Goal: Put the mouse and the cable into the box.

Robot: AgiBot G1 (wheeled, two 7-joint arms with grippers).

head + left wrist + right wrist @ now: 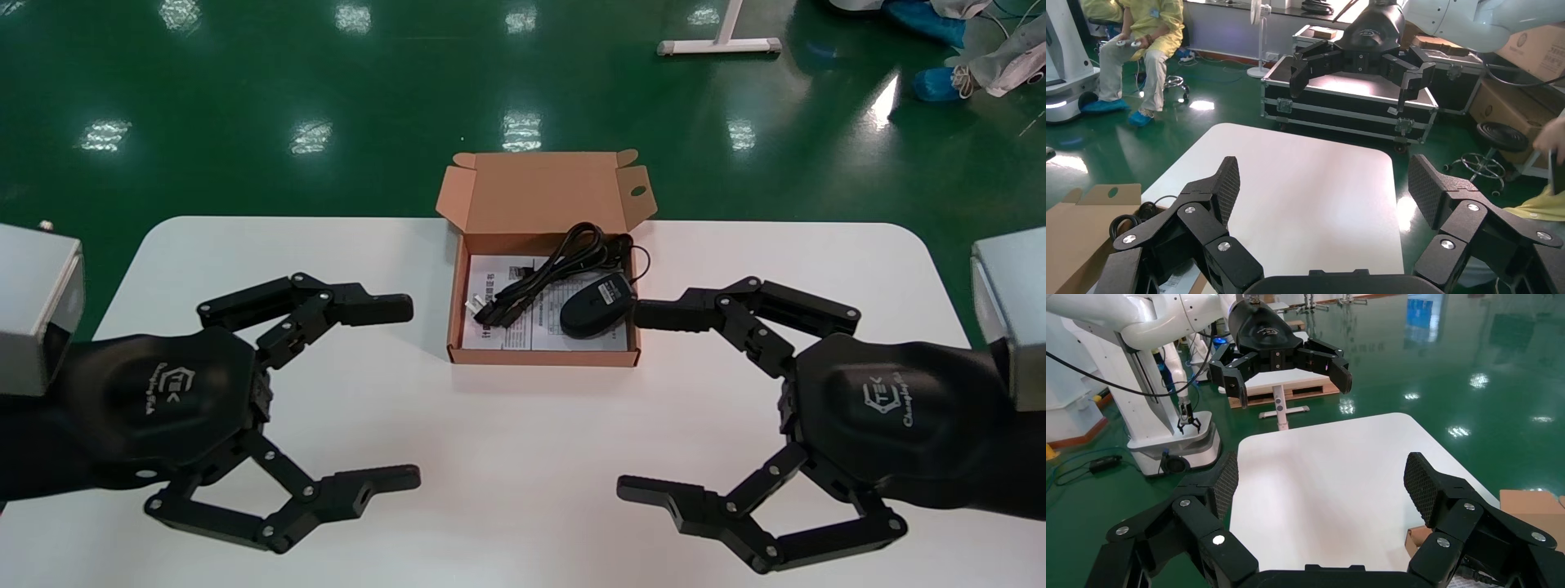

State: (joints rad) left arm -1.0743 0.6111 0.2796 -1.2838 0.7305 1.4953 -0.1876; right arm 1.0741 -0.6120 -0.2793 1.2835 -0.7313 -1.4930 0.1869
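An open cardboard box (542, 354) sits at the far middle of the white table (523, 425), lid flap standing up behind it. Inside lie a black mouse (596, 305) on a printed sheet and a coiled black cable (549, 271) beside it; part of the cable loops over the box's right wall. My left gripper (404, 392) hovers open over the table left of the box, fingers pointing right. My right gripper (633, 400) hovers open on the other side, fingers pointing left, its far fingertip (654, 314) close to the box's right wall. Nothing is between either pair of fingers.
The box corner (1529, 505) shows at the edge of the right wrist view, and box and cable (1125, 222) at the edge of the left wrist view. Green floor surrounds the table. A white stand foot (719, 45) lies beyond the far edge.
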